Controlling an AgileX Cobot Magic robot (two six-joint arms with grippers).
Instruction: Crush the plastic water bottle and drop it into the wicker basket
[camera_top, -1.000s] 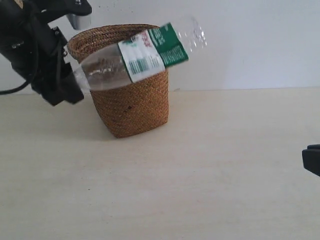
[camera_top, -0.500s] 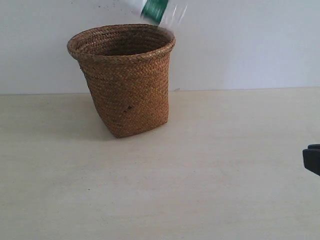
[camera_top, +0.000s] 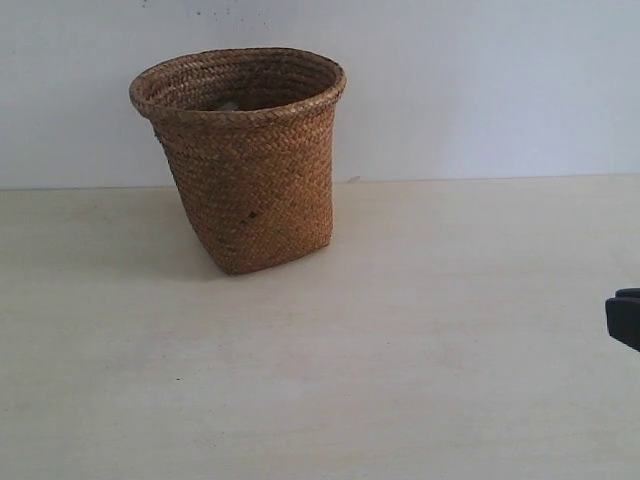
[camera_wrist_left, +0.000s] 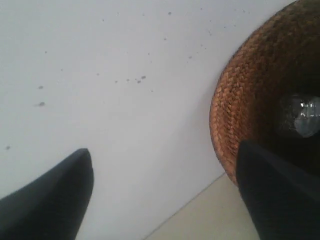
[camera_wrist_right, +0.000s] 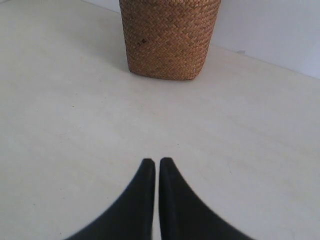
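Observation:
The wicker basket stands upright on the table at the back left. The plastic water bottle lies inside it; in the left wrist view its clear ribbed end shows in the dark interior, and in the exterior view only a pale glint shows below the rim. My left gripper is open and empty, raised beside the basket rim and facing the wall. It is out of the exterior view. My right gripper is shut on nothing, well above the table, pointing at the basket.
A white wall rises directly behind the basket. The pale table top stretches in front and to the right. A dark part of the right arm shows at the exterior view's right edge.
One second ago my left gripper held the bottle sideways across the basket's rim. It then rose out of the view, and the bottle now lies inside the basket, which shifted slightly left.

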